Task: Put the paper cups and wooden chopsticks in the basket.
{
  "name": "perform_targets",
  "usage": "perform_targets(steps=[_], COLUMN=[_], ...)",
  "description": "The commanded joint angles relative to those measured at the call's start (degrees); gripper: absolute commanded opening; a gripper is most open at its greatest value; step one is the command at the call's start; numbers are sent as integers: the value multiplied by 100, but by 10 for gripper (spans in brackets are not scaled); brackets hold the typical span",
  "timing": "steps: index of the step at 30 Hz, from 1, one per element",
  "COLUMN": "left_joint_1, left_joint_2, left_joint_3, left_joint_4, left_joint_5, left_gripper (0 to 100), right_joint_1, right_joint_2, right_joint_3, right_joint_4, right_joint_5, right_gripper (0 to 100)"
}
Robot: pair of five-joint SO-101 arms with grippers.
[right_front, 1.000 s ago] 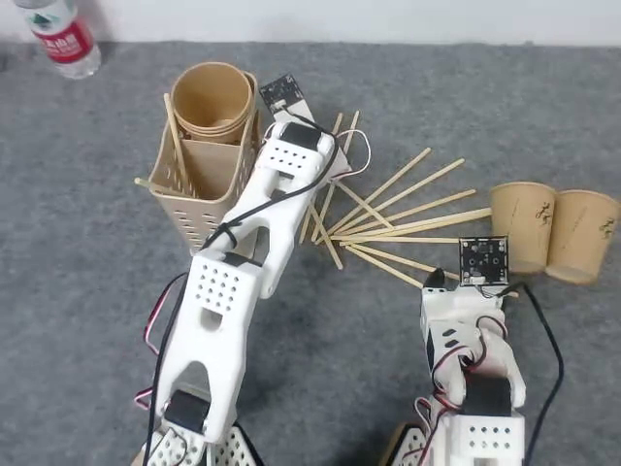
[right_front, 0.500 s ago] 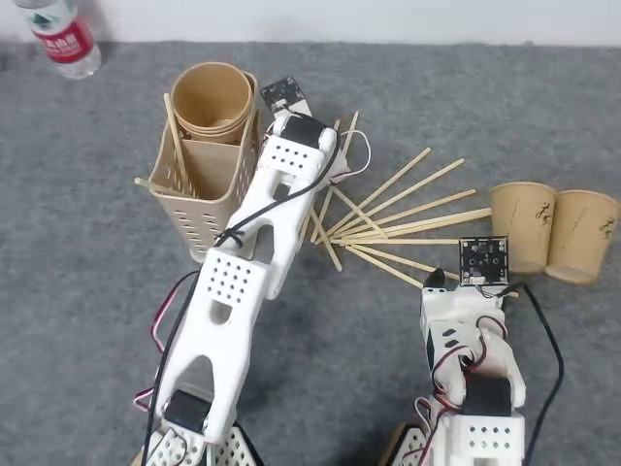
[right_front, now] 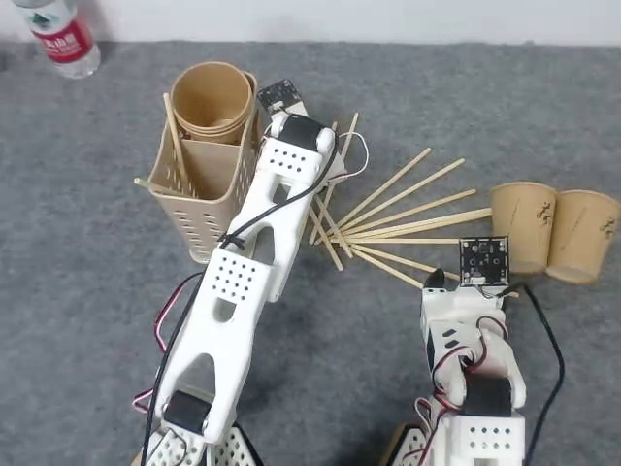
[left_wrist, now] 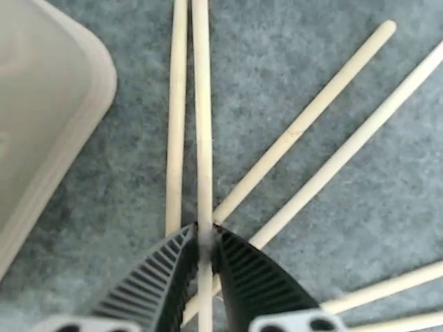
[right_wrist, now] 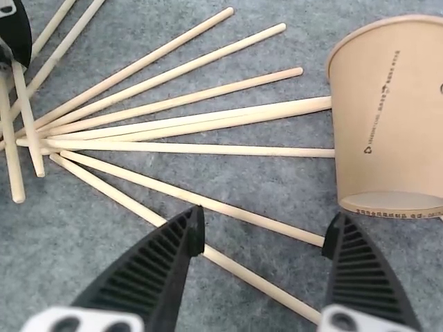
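Observation:
Several wooden chopsticks (right_front: 408,209) lie fanned on the grey mat between the arms. My left gripper (left_wrist: 204,232) is down at the fan's basket end, shut on one chopstick (left_wrist: 201,104) that runs straight out past its tips. The beige slotted basket (right_front: 194,209) beside it holds stacked paper cups (right_front: 212,97) and chopsticks. Two more paper cups (right_front: 522,225) (right_front: 580,233) lie on their sides at the right. My right gripper (right_wrist: 265,225) hangs open over the chopsticks' near ends, with a cup (right_wrist: 391,117) just beyond one finger.
A plastic bottle (right_front: 60,34) with a red label lies at the back left corner. The basket's rounded corner (left_wrist: 48,104) is close beside the held chopstick. The left gripper's dark tip (right_wrist: 14,28) shows at the edge of the right wrist view.
The left arm's wrist has shifted slightly toward the basket, and the short crossed chopsticks beside it have turned a little. The right arm has not moved.

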State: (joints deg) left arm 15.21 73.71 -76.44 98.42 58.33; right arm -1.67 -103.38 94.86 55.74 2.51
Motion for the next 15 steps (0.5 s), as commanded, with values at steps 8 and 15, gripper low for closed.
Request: perform_targets(steps=[8, 15], left_joint_1=[360, 853], left_joint_2=[-167, -826], left_joint_3=[-189, -163], left_joint_4=[220, 229], left_joint_5=[-545, -853], left_gripper=[12, 12], right_joint_1=[48, 48], right_joint_2=[-57, -57], right_joint_3=[-35, -35], right_joint_4=[-31, -31], right_joint_5=[79, 79], right_gripper=[284, 284])
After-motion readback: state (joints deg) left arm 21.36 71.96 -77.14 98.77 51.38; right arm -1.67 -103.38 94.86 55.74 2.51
